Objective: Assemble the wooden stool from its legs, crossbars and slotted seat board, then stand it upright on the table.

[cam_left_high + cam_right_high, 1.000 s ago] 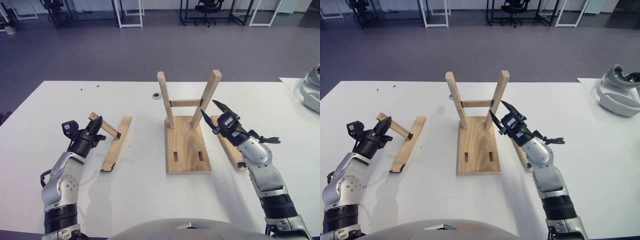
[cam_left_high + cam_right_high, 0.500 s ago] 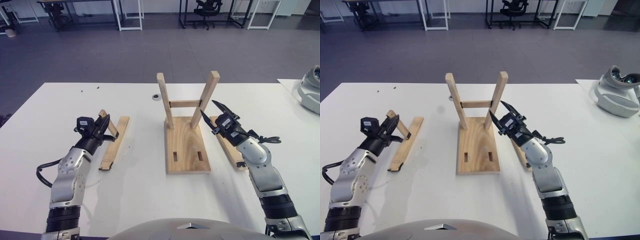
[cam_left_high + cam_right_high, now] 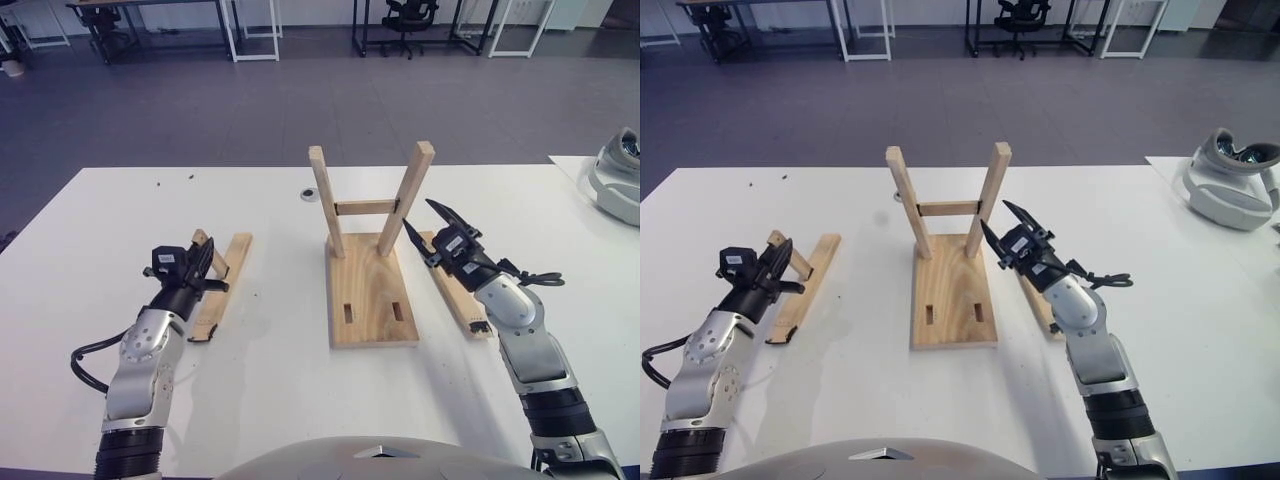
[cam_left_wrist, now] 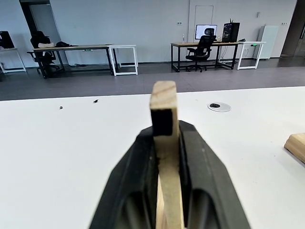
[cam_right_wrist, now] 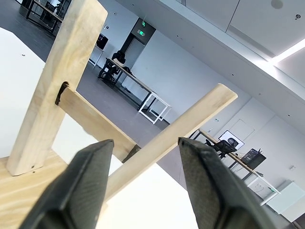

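Observation:
The slotted seat board [image 3: 371, 303] lies flat in the middle of the table. Two legs [image 3: 323, 200] joined by a crossbar [image 3: 366, 208] stand up from its far end. My right gripper [image 3: 419, 222] is open right beside the right-hand standing leg [image 5: 171, 136], its fingers [image 5: 71, 191] both to the right of that leg. Beneath it a loose leg [image 3: 456, 297] lies along the board's right side. To the left, my left gripper [image 3: 196, 277] is shut on the crossbar stub [image 4: 164, 119] of a second leg piece [image 3: 224, 280] resting on the table.
A white headset [image 3: 618, 184] sits at the table's far right edge. A small round grommet [image 3: 309, 194] is set in the tabletop behind the standing legs. Bare white tabletop surrounds the parts in front and to the far left.
My left arm has swung inward and nearer, turning the held crossbar stub and shifting the second leg piece slightly left. The right gripper stays beside the standing leg.

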Controlling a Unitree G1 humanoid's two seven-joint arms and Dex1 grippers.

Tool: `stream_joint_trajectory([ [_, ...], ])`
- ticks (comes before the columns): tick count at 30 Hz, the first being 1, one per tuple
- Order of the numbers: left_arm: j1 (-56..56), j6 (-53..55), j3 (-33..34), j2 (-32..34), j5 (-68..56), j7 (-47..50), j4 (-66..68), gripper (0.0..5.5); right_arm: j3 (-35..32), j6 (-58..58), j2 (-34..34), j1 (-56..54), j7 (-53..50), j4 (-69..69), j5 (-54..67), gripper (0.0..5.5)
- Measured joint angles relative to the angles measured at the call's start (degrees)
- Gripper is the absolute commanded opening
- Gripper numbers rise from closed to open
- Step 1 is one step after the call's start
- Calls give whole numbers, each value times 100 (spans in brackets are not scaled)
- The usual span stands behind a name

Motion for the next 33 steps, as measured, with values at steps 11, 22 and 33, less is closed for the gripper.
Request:
stream_joint_trajectory([
  [11,-17,1225,74,589,-104,-850,35,253,6,0,38,-54,-63,-14,-135,253],
  [22,323,3313,-108,1000,-18,-758,-828,300,122,6,89,15,-191,-62,-191,253],
  [33,336,2737,-335,1085,521,-925,-547,205,-44,648,395,-3,-9,-372,827,253],
])
